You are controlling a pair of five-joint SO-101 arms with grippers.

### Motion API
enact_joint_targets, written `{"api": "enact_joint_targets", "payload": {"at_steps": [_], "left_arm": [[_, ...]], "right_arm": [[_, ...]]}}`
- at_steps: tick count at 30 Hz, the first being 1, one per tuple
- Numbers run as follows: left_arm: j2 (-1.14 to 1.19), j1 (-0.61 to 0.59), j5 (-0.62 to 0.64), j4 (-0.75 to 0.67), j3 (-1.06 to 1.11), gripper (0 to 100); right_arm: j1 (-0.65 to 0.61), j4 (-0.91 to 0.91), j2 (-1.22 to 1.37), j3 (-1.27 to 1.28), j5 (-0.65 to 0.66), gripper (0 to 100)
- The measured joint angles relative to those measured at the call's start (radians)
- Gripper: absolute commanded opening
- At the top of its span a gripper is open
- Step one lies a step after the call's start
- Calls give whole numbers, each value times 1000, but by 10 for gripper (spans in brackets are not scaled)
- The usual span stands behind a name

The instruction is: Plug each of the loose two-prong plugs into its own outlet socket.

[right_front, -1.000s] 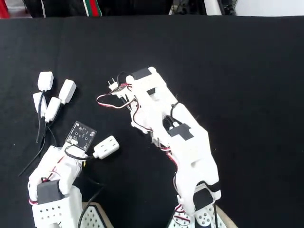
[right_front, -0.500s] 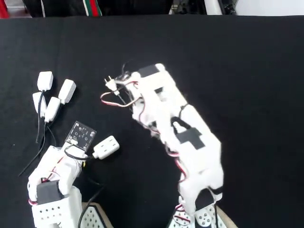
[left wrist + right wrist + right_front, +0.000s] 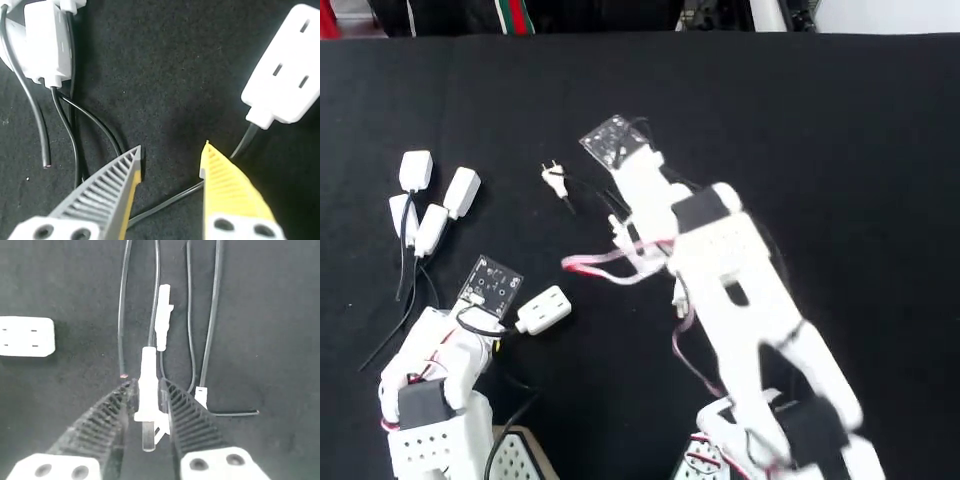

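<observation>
Pinching a white plug (image 3: 149, 362) in the right claw (image 3: 147, 386), pressing on both of its sides. Holding it longways, in line with the claw's fingers, out over the black table (image 3: 840, 120). Spotting, in the high view, the socket block (image 3: 545, 308) lying well apart from that plug, off toward the left arm's side, and a bunch of more sockets (image 3: 428, 195) lying on that side too. Probably needing to swing the plug over that way and turn its prongs to face the slots. Resting the left claw (image 3: 171, 147) partly open just beside the socket block, much nearer to it than the right claw, gripping nothing, straddling a black cord (image 3: 165, 202). Watching out for another loose plug (image 3: 163, 315), a small plug (image 3: 201, 396) and thin black cords (image 3: 216, 315) lying close by the held one, maybe getting snagged or dragged along
</observation>
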Motion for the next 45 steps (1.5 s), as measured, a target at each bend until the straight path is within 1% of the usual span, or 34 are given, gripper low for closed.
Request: {"api": "enact_joint_targets", "payload": {"at_steps": [4,8,13,16,23,27,32,35,39,43,45], "left_arm": [[0,0,0,0,0,191],[0,0,0,0,0,191],[0,0,0,0,0,191],[0,0,0,0,0,191],[0,0,0,0,0,191],[0,0,0,0,0,191],[0,0,0,0,0,191],[0,0,0,0,0,191],[0,0,0,0,0,191],[0,0,0,0,0,191],[0,0,0,0,0,191]], "right_arm": [[0,0,-133,55,-6,49],[0,0,-176,69,-8,49],[0,-23,-227,74,-66,49],[-2,-29,-264,106,-80,49],[-95,12,-256,216,-80,49],[-140,20,-164,222,-78,49],[-183,34,58,210,-78,51],[-187,37,236,149,-77,52],[-187,61,457,48,-40,54],[-187,130,580,-63,-20,77],[-198,163,626,-104,18,79]]}}
